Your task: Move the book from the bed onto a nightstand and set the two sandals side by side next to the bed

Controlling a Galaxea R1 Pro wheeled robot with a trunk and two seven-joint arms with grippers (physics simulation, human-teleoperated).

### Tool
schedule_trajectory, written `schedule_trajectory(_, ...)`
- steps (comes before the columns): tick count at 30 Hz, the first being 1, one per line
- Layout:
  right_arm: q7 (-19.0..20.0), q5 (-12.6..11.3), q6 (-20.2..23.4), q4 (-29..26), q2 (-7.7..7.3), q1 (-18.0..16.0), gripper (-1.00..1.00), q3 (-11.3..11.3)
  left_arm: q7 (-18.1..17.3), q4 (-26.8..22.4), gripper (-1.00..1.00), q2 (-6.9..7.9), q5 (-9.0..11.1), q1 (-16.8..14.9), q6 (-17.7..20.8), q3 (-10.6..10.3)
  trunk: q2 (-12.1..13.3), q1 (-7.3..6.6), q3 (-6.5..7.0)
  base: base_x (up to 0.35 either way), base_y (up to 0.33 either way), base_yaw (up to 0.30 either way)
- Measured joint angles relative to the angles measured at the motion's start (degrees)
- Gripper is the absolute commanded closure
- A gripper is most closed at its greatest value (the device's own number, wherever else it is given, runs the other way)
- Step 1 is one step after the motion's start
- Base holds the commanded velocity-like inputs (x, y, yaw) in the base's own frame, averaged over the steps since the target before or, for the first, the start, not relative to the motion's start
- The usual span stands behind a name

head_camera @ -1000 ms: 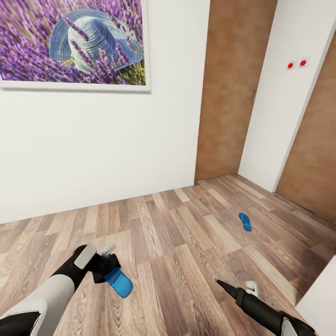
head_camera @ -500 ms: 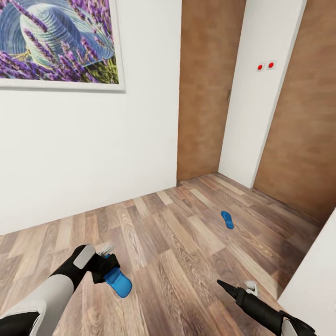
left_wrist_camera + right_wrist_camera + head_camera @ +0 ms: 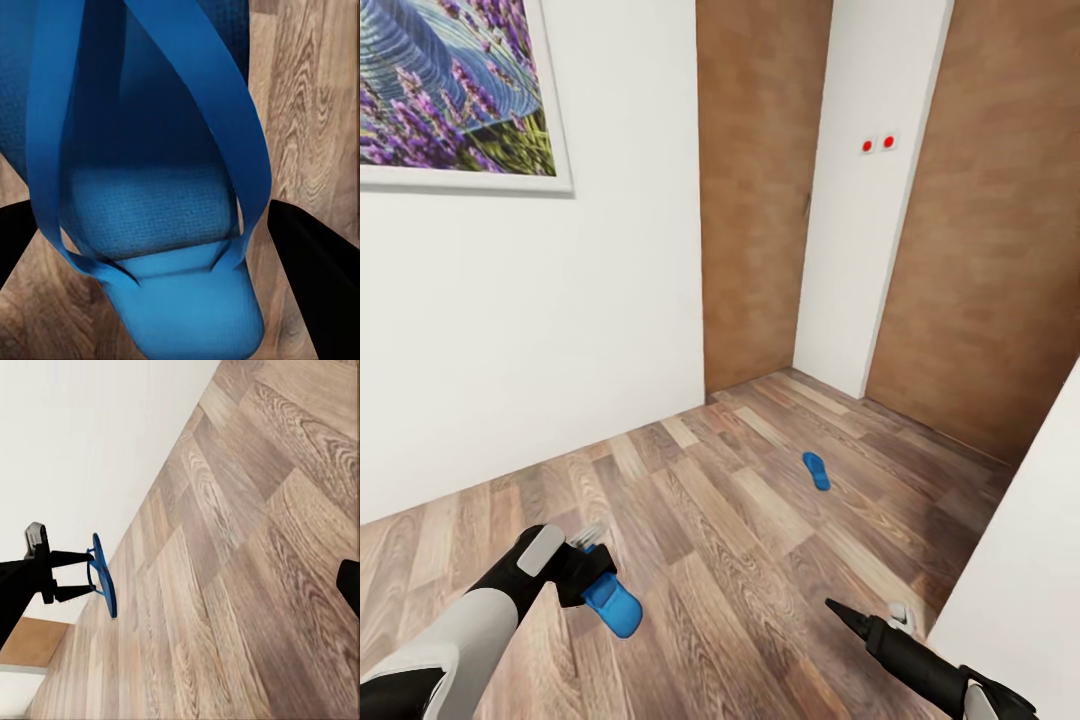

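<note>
My left gripper is shut on a bright blue sandal, held well above the wood-plank floor at the lower left of the head view. In the left wrist view, the held sandal and its straps sit between the two black fingers. The right wrist view catches the same sandal edge-on in the left gripper. The second blue sandal lies flat on the floor further ahead, near the doors. My right gripper hangs open and empty at the lower right. The book, bed and nightstands are out of view.
A white wall with a lavender picture stands ahead on the left. Two brown wooden doors flank a white wall section with red switches. A white surface rises at the lower right.
The camera has turned to the right, so the wall, doors and floor sandal slide left in the picture. Both arms keep their pose, the left still holding its sandal.
</note>
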Motion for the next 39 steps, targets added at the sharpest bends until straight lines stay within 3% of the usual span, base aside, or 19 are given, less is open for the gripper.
schedule_trajectory(39,-0.08,-0.01,0.00,0.01,0.00,0.03,-1.00,-0.03,0.01,0.00,1.00,0.12,-0.01,0.00,0.09,-0.04,0.00,0.00,0.00,0.220,0.016,-0.014)
